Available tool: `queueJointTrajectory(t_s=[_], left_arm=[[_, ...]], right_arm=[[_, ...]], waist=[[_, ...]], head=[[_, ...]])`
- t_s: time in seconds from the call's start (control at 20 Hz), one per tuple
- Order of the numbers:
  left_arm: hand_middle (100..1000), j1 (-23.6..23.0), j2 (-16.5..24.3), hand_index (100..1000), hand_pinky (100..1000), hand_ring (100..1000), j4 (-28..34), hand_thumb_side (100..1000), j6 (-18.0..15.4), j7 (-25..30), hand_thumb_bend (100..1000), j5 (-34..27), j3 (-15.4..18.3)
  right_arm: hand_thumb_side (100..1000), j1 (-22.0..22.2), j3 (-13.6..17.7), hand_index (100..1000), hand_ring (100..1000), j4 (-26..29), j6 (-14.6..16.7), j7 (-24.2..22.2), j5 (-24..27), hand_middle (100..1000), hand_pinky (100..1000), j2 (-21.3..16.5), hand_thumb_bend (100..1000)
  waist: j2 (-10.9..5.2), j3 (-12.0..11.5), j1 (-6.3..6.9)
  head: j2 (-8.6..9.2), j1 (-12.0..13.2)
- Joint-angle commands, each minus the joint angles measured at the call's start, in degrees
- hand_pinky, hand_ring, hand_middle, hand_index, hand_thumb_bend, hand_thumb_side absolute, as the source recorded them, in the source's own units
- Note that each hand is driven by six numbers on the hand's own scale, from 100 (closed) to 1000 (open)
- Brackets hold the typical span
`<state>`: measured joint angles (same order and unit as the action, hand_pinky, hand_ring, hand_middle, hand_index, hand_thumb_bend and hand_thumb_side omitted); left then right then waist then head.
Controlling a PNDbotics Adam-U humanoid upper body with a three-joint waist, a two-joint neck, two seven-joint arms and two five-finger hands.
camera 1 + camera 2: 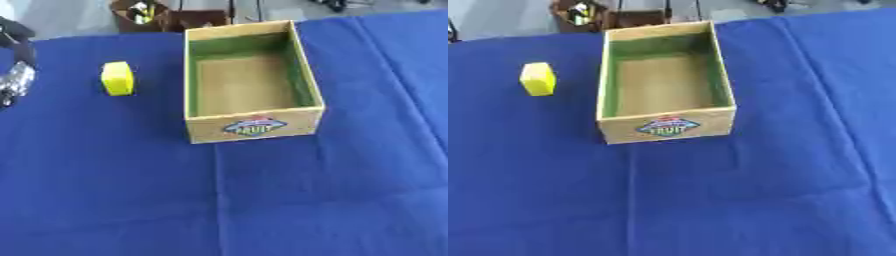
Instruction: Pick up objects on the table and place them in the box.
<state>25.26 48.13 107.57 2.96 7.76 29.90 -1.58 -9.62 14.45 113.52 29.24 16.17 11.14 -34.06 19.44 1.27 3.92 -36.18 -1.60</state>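
Observation:
A small yellow block (117,78) lies on the blue tablecloth (262,200), to the left of the box. The box (252,125) is an open wooden one with green inner walls and a colourful label on its near side; nothing shows inside it. My left hand (16,80), black and silver, shows only partly at the left edge of the left eye view, about a hand's width left of the yellow block and not touching it. My right hand is in neither view.
Beyond the table's far edge stands a brown crate (144,15) with small dark and yellow items in it. The blue cloth spreads wide in front of and to the right of the box, with shallow creases.

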Motion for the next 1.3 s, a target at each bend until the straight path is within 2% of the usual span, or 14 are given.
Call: queueJointTrajectory(t_s=[0.05, 0.35, 0.6, 0.75, 0.8, 0.85, 0.9, 1.15, 1.2, 1.3], left_arm=[[662, 1.95, 3.1, 809, 431, 667, -0.01, 809, -0.5, 0.76, 100, -1.31, -0.07], [675, 7.26, 4.63, 824, 447, 677, -3.9, 821, -2.07, 3.35, 100, -2.69, -1.47], [687, 10.86, 4.38, 839, 462, 684, -8.18, 823, -4.07, 5.39, 100, -1.16, -2.41], [706, 12.8, 4.22, 859, 479, 695, -10.4, 846, -5.32, 6.38, 176, 0.52, -2.96], [706, 13.44, 4.15, 859, 479, 695, -11.14, 846, -5.77, 6.74, 176, 1.1, -3.17], [725, 14.18, 4.17, 879, 498, 708, -11.97, 880, -6.27, 7.24, 249, 1.73, -3.52], [735, 15.06, 4.19, 892, 512, 718, -12.99, 897, -6.84, 7.91, 285, 2.46, -3.99], [735, 17.08, 3.73, 892, 512, 718, -15.85, 897, -8.89, 9.72, 285, 4.34, -4.45], [778, 17.39, 3.82, 928, 584, 767, -16.25, 968, -9.18, 9.9, 457, 4.58, -4.68], [792, 19.28, 3.69, 939, 606, 782, -18.21, 993, -9.69, 11.06, 520, 5.58, -6.51]], right_arm=[[1000, -0.49, 0.35, 799, 724, 1.07, 0.0, -0.04, -0.03, 562, 686, -1.5, 100], [1000, -0.6, 0.1, 799, 724, 1.07, 0.03, -0.2, 0.14, 562, 686, -1.72, 100], [1000, -0.62, 0.09, 799, 723, 1.07, 0.03, -0.32, 0.14, 561, 686, -1.74, 100], [1000, -0.62, 0.05, 798, 723, 1.07, 0.0, -0.38, 0.11, 560, 687, -1.74, 100], [1000, -0.62, 0.03, 798, 723, 1.07, -0.01, -0.41, 0.09, 560, 687, -1.75, 100], [1000, -0.64, -0.02, 798, 723, 1.07, -0.01, -0.46, 0.09, 560, 687, -1.78, 100], [1000, -0.66, -0.08, 798, 723, 1.07, 0.0, -0.52, 0.09, 560, 687, -1.83, 100], [1000, -0.63, -0.12, 798, 723, 1.07, 0.0, -0.6, 0.13, 560, 687, -1.89, 100], [1000, -0.67, -0.21, 798, 723, 1.07, 0.0, -0.67, 0.13, 559, 687, -1.98, 100], [1000, -0.82, -0.51, 798, 723, 1.07, 0.0, -0.89, 0.23, 559, 687, -2.18, 100]], waist=[[-0.99, 0.09, -0.06], [-1.21, 0.72, 0.11], [-0.98, 1.24, 0.2], [-0.84, 1.48, 0.3], [-0.81, 1.53, 0.32], [-0.78, 1.63, 0.36], [-0.76, 1.75, 0.4], [-0.75, 1.82, 0.42], [-0.72, 2.06, 0.48], [-0.69, 2.71, 0.62]], head=[[-0.33, -0.17], [-3.05, -0.26], [-3.77, -2.69], [-3.67, -3.03], [-3.64, -3.08], [-3.58, -3.08], [-3.48, -3.03], [-3.38, -3.05], [-3.12, -2.56], [-2.55, -1.58]])
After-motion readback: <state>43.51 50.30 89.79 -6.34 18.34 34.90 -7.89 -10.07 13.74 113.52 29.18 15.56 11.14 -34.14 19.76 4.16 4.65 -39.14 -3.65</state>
